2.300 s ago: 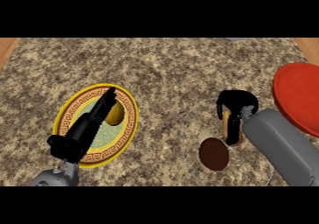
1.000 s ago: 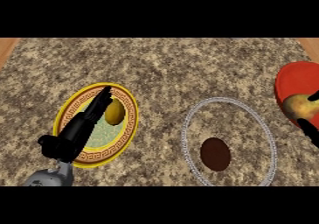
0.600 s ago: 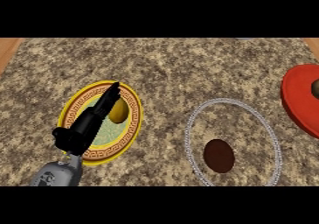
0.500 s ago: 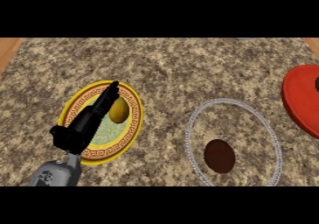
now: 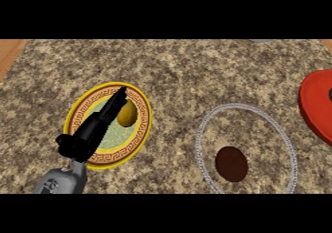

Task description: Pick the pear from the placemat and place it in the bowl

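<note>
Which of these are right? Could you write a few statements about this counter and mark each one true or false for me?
1. The pear lies on the round yellow placemat. True.
2. The pear is in the bowl. False: the bowl holds no pear; only its dark base shows inside the rim.
3. The left hand stretches over the placemat with straight fingers, beside the pear. True.
4. The right hand hovers over the bowl. False: no right hand shows in the view.
5. The red plate sits at the view's left edge. False: the red plate is at the right edge, beyond the bowl.
</note>
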Controlling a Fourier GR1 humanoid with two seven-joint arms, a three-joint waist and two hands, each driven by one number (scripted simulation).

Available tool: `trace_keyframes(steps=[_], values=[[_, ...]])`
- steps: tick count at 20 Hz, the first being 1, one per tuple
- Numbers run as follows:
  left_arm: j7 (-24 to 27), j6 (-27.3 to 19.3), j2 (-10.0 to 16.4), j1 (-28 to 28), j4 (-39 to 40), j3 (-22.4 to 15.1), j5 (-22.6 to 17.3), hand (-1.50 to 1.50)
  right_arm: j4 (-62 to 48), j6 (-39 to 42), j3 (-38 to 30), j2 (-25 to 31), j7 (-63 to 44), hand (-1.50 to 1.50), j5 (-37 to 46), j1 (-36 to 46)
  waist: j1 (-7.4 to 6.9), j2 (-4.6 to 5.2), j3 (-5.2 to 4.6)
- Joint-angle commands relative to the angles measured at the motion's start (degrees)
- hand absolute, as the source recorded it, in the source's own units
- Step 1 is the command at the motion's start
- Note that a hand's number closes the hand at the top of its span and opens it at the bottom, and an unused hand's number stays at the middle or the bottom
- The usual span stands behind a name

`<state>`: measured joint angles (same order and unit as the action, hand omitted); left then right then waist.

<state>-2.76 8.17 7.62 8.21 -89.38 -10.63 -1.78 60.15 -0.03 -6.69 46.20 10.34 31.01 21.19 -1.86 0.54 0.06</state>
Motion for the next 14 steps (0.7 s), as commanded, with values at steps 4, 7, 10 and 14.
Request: trace_keyframes(steps=[4,7,10,14], values=[[-4.7,-0.2,-0.9,3.0,-1.3,0.7,-1.0,0.0,-20.5,9.6,-0.7,0.6,12.6,-1.5,-2.7,10.0,-0.45,0.17,0.13],[-1.7,2.5,1.4,-3.7,-4.4,0.4,-1.5,0.0,-24.4,6.8,-2.5,-1.7,17.8,-1.5,-3.2,12.5,-0.18,-0.16,0.07],[-3.1,0.5,-0.4,-1.2,-3.7,0.4,-0.3,0.0,-26.4,6.4,-4.7,-1.8,14.9,-1.5,-4.0,18.3,0.4,-0.29,0.01],[-1.4,0.9,-0.5,-0.9,-1.5,0.9,-0.2,0.0,-32.7,5.8,-11.9,0.8,18.8,-1.5,-9.3,17.8,0.54,-0.13,0.07]])
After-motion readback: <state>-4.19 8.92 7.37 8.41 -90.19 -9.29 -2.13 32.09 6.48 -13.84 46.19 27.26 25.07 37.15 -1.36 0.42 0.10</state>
